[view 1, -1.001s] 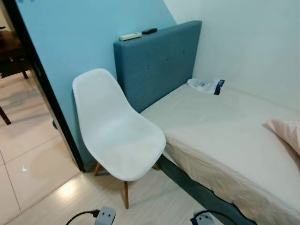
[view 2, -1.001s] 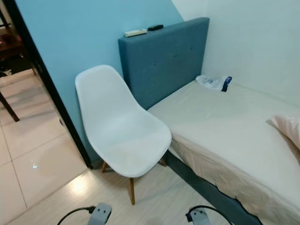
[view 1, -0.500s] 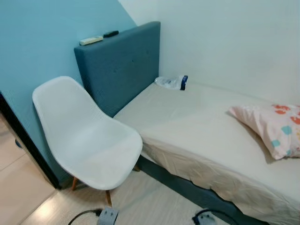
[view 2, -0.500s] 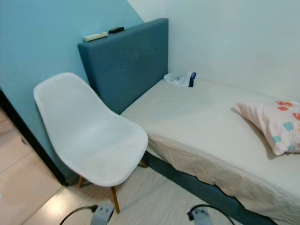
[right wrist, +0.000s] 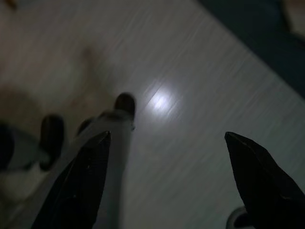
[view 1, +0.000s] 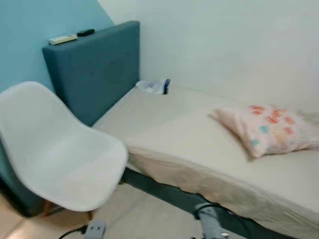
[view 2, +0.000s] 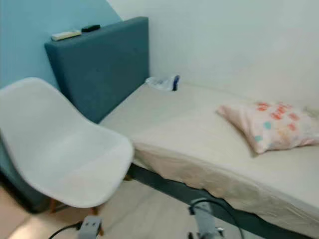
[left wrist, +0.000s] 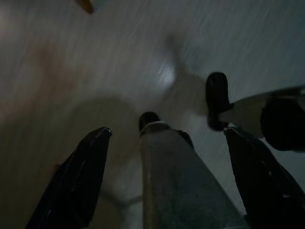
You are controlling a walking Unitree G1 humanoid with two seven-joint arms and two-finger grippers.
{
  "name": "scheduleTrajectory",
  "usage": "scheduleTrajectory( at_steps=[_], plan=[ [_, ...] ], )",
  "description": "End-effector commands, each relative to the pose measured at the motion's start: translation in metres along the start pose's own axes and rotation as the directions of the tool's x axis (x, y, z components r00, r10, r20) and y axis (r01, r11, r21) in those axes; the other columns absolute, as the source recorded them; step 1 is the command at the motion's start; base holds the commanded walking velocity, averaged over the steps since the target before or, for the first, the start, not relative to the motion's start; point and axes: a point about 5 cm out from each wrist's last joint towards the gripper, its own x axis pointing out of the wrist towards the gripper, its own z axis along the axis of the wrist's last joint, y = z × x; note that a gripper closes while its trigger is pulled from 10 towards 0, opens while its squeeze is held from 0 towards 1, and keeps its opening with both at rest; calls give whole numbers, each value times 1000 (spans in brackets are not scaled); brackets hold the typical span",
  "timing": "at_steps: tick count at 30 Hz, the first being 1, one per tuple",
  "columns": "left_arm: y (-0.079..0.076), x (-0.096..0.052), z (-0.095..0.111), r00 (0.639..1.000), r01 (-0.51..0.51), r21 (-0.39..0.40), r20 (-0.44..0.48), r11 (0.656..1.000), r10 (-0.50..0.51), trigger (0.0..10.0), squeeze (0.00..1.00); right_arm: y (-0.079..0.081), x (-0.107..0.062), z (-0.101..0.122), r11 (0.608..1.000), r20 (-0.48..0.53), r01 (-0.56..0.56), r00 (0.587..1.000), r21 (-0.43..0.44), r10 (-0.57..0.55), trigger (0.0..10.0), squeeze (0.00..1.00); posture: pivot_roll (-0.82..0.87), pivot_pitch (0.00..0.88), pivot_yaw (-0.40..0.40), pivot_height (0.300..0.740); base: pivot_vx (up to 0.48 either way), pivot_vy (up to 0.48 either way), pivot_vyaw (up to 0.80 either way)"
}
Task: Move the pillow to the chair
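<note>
Left wrist view: the left gripper [left wrist: 164, 179] hangs low over the pale floor [left wrist: 119, 52], fingers spread apart. The right gripper [right wrist: 164, 179] hangs likewise, fingers apart. Ahead of the left gripper stands the white chair [view 1: 55, 154]. Ahead of the right gripper, farther off, the pillow [view 1: 266, 128] lies on the bed [view 1: 189, 144].

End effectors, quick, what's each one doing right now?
Left end effector: open, holding nothing, above the floor.
Right end effector: open, holding nothing, above the floor.
</note>
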Motion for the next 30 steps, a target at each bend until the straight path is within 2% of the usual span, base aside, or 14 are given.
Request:
scheduleTrajectory(
  at_steps=[1, 3, 6, 7, 11, 15, 18, 20, 23, 25, 27, 30],
  plan=[
    [3, 1, 12, 998, -25, -75, 50, 997, 29, 10000, 0, -8, -1, 2, 997, -6, 12, 1000, -71, -12, 10000, 0, 136, 0, -112, 740, 0, 0, -681],
    [3, 2, 20, 996, -31, -87, 76, 996, 37, 10000, 0, -12, -1, 4, 997, 0, 13, 1000, -79, -13, 10000, 0, 150, 0, -118, 740, 0, 0, -681],
    [5, 2, 28, 993, -40, -101, 103, 994, 50, 10000, 0, -17, -2, 4, 998, -11, 56, 998, 1, -56, 10000, 0, 160, 0, -121, 740, 0, 0, -681],
    [5, 2, 32, 992, -37, -109, 116, 993, 50, 10000, 0, -13, -1, 5, 999, -8, 44, 999, 15, -44, 10000, 0, 154, 0, -115, 740, 0, 0, -681],
    [2, 3, 45, 988, -14, -51, 153, 999, 22, 10000, 0, -1, 0, 11, 996, 10, -11, 1000, -87, 12, 10000, 0, 160, 0, -117, 740, 0, 0, -680],
    [-3, 4, 43, 990, -3, -60, 141, 998, 11, 10000, 0, 1, 0, 9, 995, 6, -18, 1000, -99, 19, 10000, 0, 149, 0, -103, 740, 0, 0, -681],
    [-20, 5, 31, 995, 52, 27, 88, 998, -54, 10000, 0, -7, -1, 5, 999, -1, 13, 1000, -40, -13, 10000, 0, 129, 0, -79, 740, 0, 0, -442],
    [-28, 5, 26, 993, 91, 71, 67, 993, -96, 10000, 0, -15, -2, 2, 999, -2, 37, 999, -11, -37, 10000, 0, 126, 0, -91, 740, 0, 0, 0],
    [-30, 6, 29, 992, 98, 69, 73, 993, -103, 10000, 0, -21, -3, 1, 999, -2, 50, 999, -8, -50, 10000, 0, 133, 0, -104, 740, 0, 0, 0],
    [-25, 6, 34, 992, 85, 5, 94, 996, -85, 10000, 0, -22, -3, -5, 997, -18, 39, 999, -67, -40, 10000, 0, 123, 0, -104, 740, 0, 0, 0],
    [-25, 6, 33, 992, 87, -3, 94, 996, -86, 10000, 0, -21, -3, -7, 996, -20, 31, 999, -87, -33, 10000, 0, 118, 0, -100, 740, 0, 0, 0],
    [-29, 6, 29, 992, 98, 13, 76, 995, -99, 10000, 0, -18, -3, -9, 997, -19, 15, 1000, -70, -16, 10000, 0, 119, 0, -100, 740, 0, 0, 0]
  ],
)
